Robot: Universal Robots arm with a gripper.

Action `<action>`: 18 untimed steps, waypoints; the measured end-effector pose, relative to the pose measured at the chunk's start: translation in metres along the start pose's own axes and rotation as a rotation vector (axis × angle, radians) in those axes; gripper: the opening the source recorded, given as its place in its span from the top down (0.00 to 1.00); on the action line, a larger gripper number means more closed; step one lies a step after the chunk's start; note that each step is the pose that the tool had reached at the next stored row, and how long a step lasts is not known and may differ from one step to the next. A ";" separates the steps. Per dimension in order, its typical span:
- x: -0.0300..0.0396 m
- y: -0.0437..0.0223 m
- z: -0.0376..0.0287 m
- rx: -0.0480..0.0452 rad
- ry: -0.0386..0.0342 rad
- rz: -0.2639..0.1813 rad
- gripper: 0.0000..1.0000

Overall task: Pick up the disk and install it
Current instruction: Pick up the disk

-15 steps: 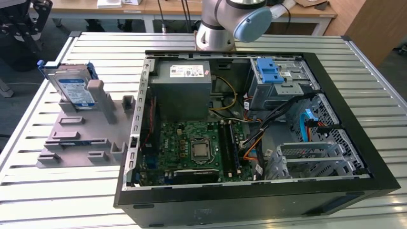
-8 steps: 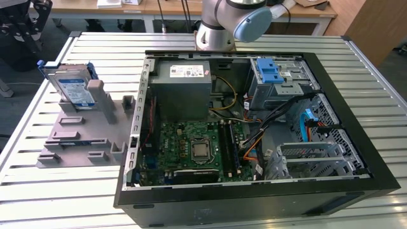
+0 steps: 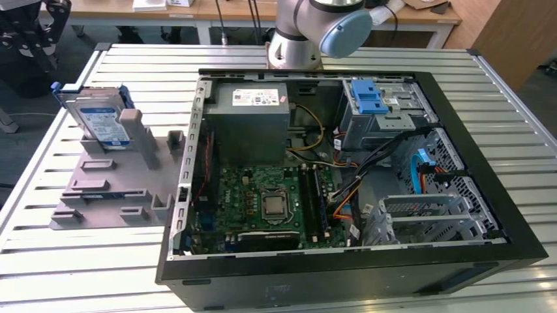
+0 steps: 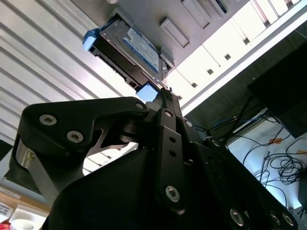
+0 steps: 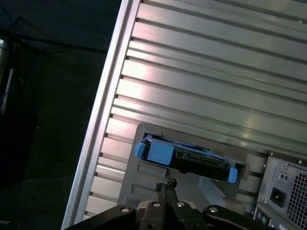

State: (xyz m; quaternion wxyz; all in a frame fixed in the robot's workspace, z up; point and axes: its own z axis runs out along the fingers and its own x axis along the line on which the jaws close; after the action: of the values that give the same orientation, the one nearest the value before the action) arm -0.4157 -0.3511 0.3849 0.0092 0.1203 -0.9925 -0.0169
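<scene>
Black computer case [image 3: 487,195] lies open on the slatted metal table [image 3: 78,274]. Contents as I read them in the exterior view:
- grey power-supply box [image 3: 252,114] with a white sticker, in the far corner on the exterior view's left
- green motherboard [image 3: 265,199] nearer the camera
- grey drive cage [image 3: 392,111] with a blue latch [image 3: 367,96], in the far corner on the exterior view's right
- black and orange cables [image 3: 383,163] running from that cage across the floor of the case
- a second, silver cage [image 3: 426,215] against the wall on the exterior view's right; I cannot tell what, if anything, sits inside either cage

Second holder is a grey slotted fixture [image 3: 96,195] on the table, just beside the case on the exterior view's left. The disk [image 3: 96,120] stands on edge in its far slot, white-and-blue label facing the camera, blue carrier frame showing at both ends.

The arm [image 3: 322,26] comes in over the far edge of the table.

In both wrist views the gripper [image 5: 166,184] has its fingertips pressed together with nothing between them. The disk [image 5: 184,158] sits in the fixture just ahead of those tips, apart from them. In the second wrist view the disk [image 4: 129,48] lies beyond the gripper [image 4: 164,93], not touched.
</scene>
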 end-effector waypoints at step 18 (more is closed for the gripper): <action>0.0000 0.0000 0.0000 0.0010 0.0026 -0.074 0.89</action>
State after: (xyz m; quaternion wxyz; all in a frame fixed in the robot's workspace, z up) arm -0.4157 -0.3511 0.3849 0.0098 0.1568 -0.9874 -0.0166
